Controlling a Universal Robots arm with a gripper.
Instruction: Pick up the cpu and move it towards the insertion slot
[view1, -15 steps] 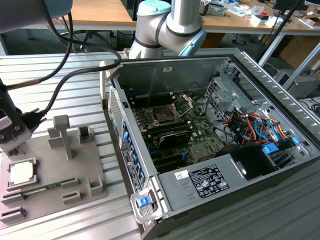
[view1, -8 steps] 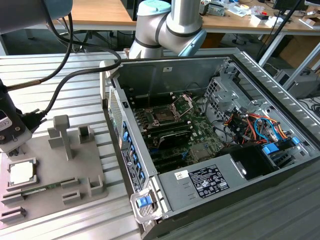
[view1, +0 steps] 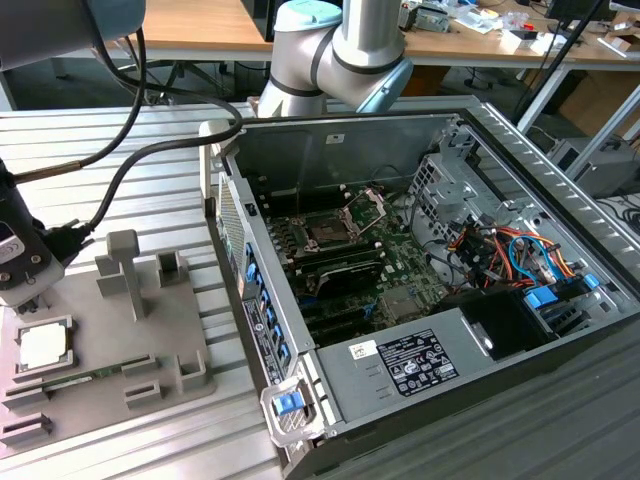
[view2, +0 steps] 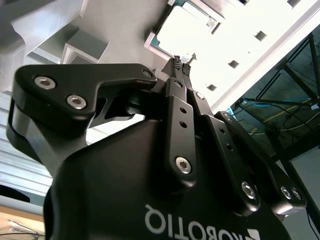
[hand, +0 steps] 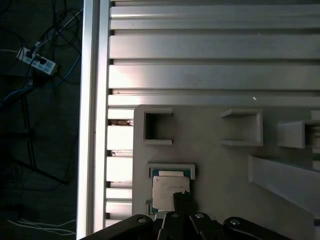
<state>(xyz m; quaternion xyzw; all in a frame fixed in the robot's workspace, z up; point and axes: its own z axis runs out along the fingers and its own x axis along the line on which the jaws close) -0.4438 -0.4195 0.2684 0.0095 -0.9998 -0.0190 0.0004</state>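
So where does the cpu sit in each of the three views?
Exterior view: the cpu lies on the grey tray, at the exterior view's left.
First wrist view: the cpu sits in its tray recess, right at the gripper.
Second wrist view: the cpu is the bright square just beyond the gripper.
Shared landmark: the grey tray.

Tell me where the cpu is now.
At the exterior view's left, the cpu lies in its pocket on the grey tray, beneath the gripper, outside the case.
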